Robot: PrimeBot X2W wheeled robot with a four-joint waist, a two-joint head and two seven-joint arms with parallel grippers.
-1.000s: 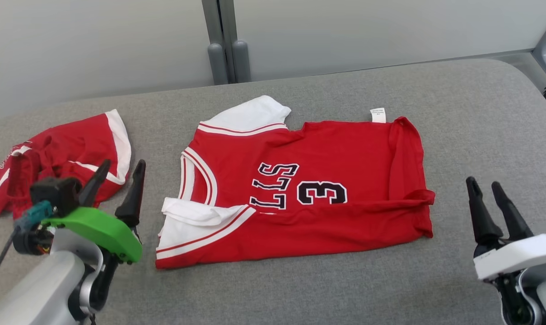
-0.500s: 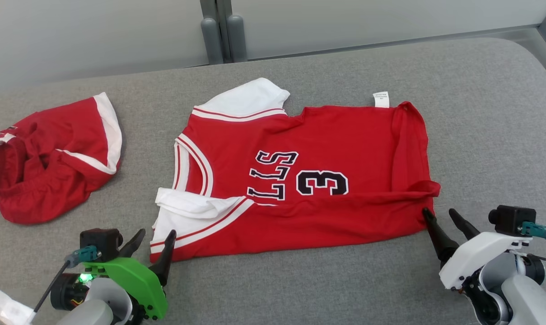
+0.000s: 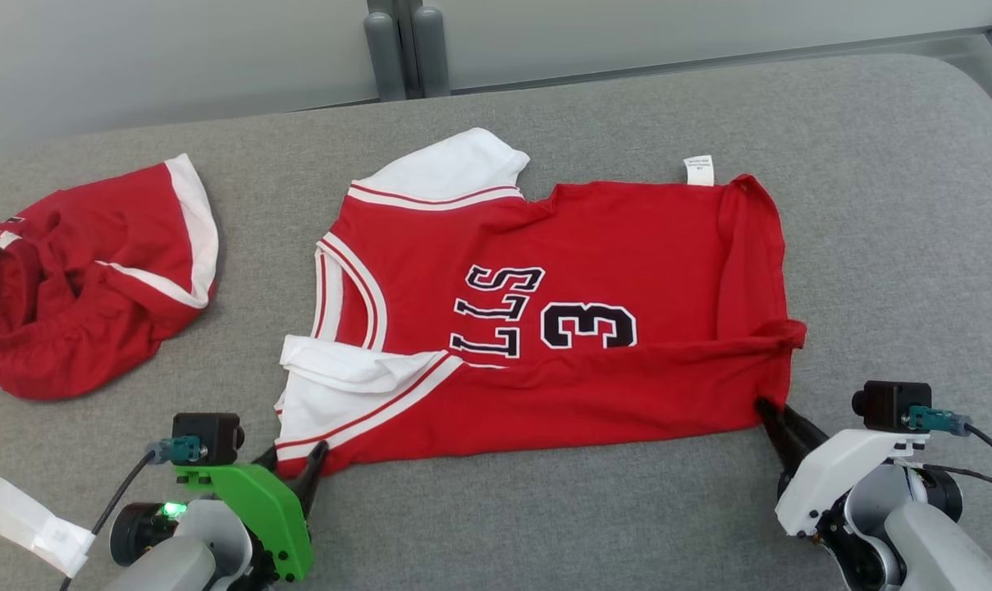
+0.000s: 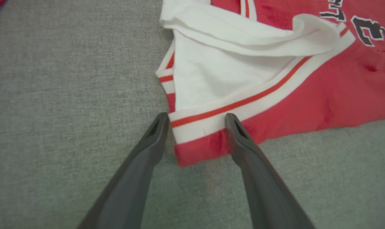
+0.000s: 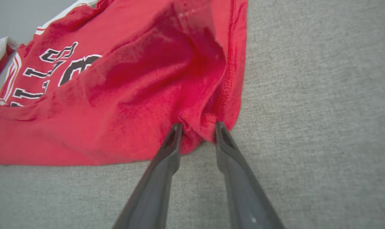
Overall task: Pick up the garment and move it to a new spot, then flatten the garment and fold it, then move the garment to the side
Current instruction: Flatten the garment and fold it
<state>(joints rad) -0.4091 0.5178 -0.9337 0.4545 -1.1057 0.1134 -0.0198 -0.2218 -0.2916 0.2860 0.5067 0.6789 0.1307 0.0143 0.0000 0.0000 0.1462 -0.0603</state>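
My open left gripper [image 4: 195, 121] and my right gripper [image 5: 197, 127], pinch unclear, bracket the red-and-white fabric jersey's [image 3: 545, 271] bottom corners for folding.

jersey [image 3: 627, 246]: cloth, matt | tbl cover [image 3: 873, 205]: woven fabric, rough | fingers [image 4: 138, 171]: dk plastic, smooth, matt

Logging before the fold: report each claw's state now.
Left claw: open, astride a corner of the jersey, not gripping.
Right claw: narrower gap, jersey hem bunched between its fingers; whether it grips cannot be told.
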